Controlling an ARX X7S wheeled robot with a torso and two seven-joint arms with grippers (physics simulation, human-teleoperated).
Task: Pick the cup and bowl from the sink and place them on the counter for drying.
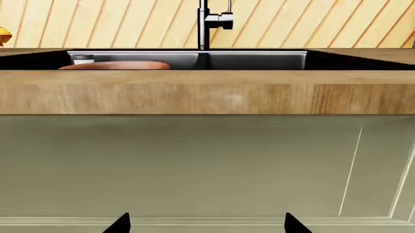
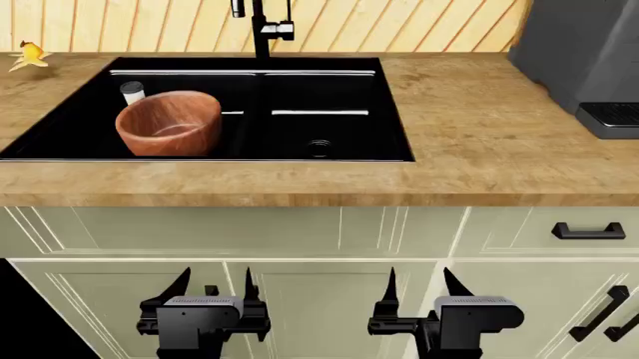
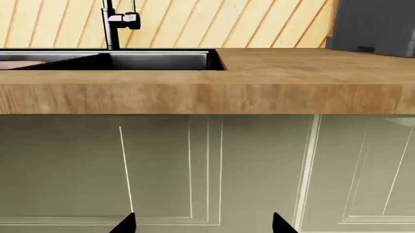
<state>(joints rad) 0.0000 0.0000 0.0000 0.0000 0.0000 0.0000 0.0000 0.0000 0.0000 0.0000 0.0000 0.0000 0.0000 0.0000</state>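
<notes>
Nothing done: bowl (image 2: 170,122) and cup (image 2: 132,92) in sink (image 2: 379,105); both end effectors released, below counter (image 2: 479,142).

I see a small yellow thing (image 2: 30,54) at the upper left of my head view. A big dark grey machine (image 2: 584,52) sits upper right. Pale green cupboard doors (image 2: 340,299) with black handles (image 2: 588,230) fill the bottom.
</notes>
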